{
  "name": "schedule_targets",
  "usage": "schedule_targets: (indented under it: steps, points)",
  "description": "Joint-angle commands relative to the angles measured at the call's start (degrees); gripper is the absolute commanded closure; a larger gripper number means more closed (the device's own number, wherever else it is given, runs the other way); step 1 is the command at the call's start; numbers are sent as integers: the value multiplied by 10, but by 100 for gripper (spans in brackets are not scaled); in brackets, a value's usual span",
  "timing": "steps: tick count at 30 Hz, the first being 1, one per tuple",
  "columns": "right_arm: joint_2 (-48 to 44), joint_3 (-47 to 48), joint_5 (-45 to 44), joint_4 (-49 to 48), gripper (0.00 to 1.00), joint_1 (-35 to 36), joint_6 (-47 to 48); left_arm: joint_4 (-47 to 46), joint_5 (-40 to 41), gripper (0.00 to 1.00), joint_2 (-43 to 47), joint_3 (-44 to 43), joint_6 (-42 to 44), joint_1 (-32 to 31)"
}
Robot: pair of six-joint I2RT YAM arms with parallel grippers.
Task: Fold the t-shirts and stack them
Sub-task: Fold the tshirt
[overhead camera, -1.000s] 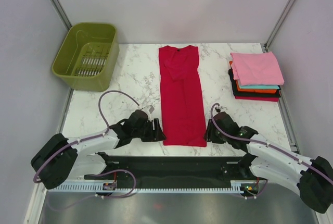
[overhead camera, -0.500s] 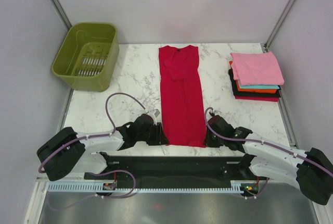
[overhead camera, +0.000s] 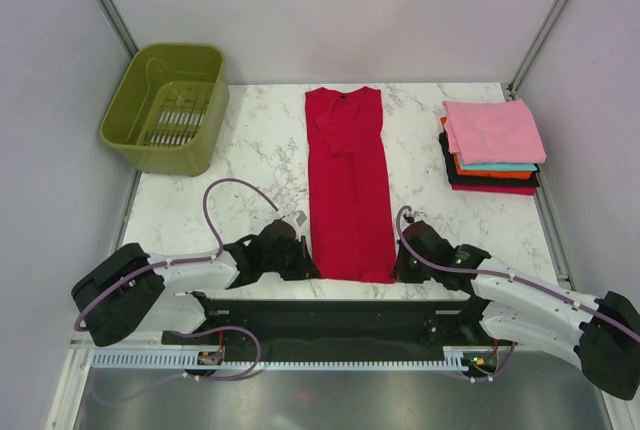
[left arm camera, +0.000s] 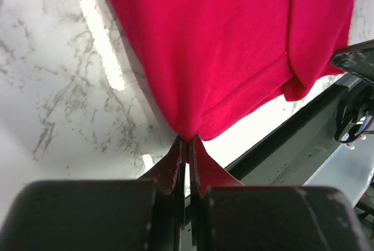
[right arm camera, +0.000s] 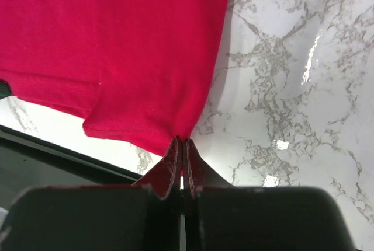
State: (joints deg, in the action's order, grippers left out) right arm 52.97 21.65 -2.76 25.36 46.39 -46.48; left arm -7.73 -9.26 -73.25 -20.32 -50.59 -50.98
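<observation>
A crimson red t-shirt (overhead camera: 347, 180) lies as a long narrow strip down the middle of the marble table, collar at the far end. My left gripper (overhead camera: 311, 260) is shut on its near left hem corner (left arm camera: 190, 129). My right gripper (overhead camera: 397, 262) is shut on the near right hem corner (right arm camera: 182, 134). Both pinch the cloth at the fingertips. A stack of folded t-shirts (overhead camera: 492, 145) sits at the far right, pink on top, with teal, orange, black and red layers below.
An olive-green plastic basket (overhead camera: 166, 105) stands at the far left corner. The black base rail (overhead camera: 320, 320) runs along the near table edge just behind both grippers. Grey walls close in the left, right and back.
Both grippers slid in toward the shirt's near hem corners and shut on them. The hem has drawn in slightly between them.
</observation>
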Motion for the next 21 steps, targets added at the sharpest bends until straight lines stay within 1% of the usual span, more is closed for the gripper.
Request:
schedule_targets:
  steps: [1,7,10,12,14,15,16,18,21]
  points:
    - [-17,41,2,10,100,4,7,54,20,98,28,-25,15,-3]
    - [2,109,-36,27,100,4,18,156,46,98,65,-95,40,4]
    - [28,155,-81,34,100,4,27,199,42,98,65,-146,61,28]
    - [58,195,-122,44,100,3,34,209,33,98,50,-169,73,63]
    - [79,223,-148,50,100,1,38,219,21,98,30,-205,79,84]
    - [101,249,-176,51,100,-1,42,222,19,98,3,-218,83,101]
    - [114,261,-188,52,100,-2,44,233,19,98,-9,-247,86,108]
    - [154,298,-214,51,100,-16,50,242,25,98,-46,-274,90,129]
    - [214,350,-226,52,100,-39,58,257,21,98,-80,-327,95,160]
